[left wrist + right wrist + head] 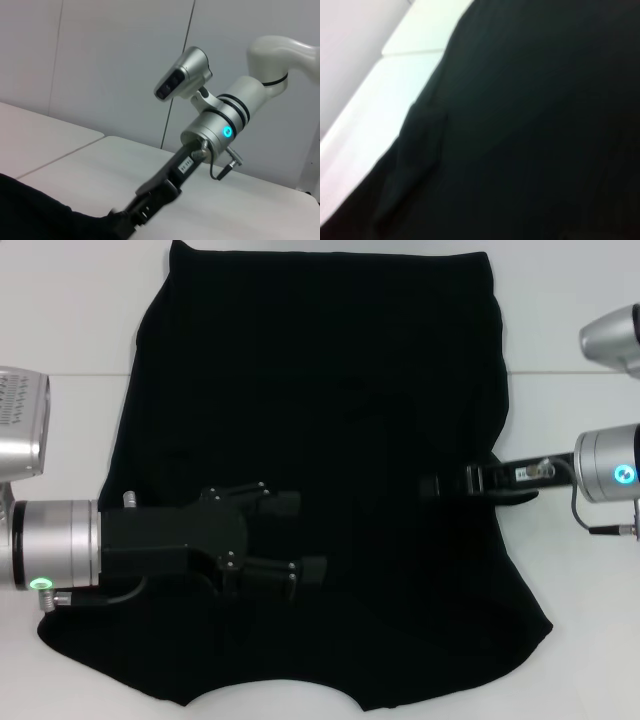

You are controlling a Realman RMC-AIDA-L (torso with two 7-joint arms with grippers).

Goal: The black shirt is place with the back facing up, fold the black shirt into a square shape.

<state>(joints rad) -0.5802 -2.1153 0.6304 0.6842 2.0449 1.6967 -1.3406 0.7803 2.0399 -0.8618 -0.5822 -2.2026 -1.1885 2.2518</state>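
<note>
Keep both grippers low; gather one fabric layer before lifting. Black shirt (pixel 320 440) spread flat on white table (pixel 60 330). Left gripper (pixel 300 537) over shirt's near-left area, jaws apart, empty, fabric beneath. Right gripper (pixel 440 485) at right edge; jaws nearly closed.

Black shirt (pixel 330 440), plain matte fabric, spread flat (edges slightly rumpled), covering most of the white tabletop
</note>
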